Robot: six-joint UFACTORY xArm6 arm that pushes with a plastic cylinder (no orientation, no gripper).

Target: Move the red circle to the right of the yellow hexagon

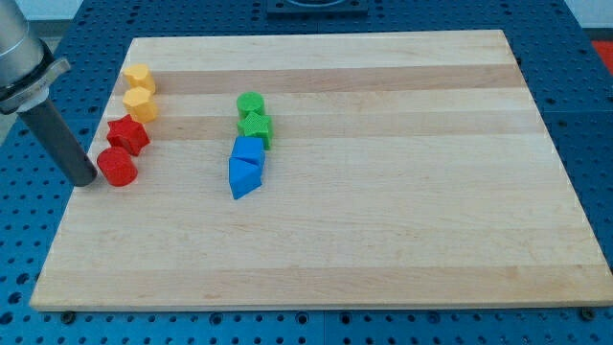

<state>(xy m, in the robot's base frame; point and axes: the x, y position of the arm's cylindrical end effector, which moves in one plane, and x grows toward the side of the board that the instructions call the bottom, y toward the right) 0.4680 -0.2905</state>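
camera view: high, angled down | faces wooden board [383,192] from its near edge | moderately close, whole board framed

The rod [57,134] is cut off by the view's left and top edges, so its upper part and the arm above it do not show. The table [383,240] is cut a little at the view's right edge, near its lower corner. The lower blue block [243,177] hides part of the upper blue block [248,150], whose shape I cannot tell surely. The green star [255,126] covers the lower edge of the green circle [250,103].
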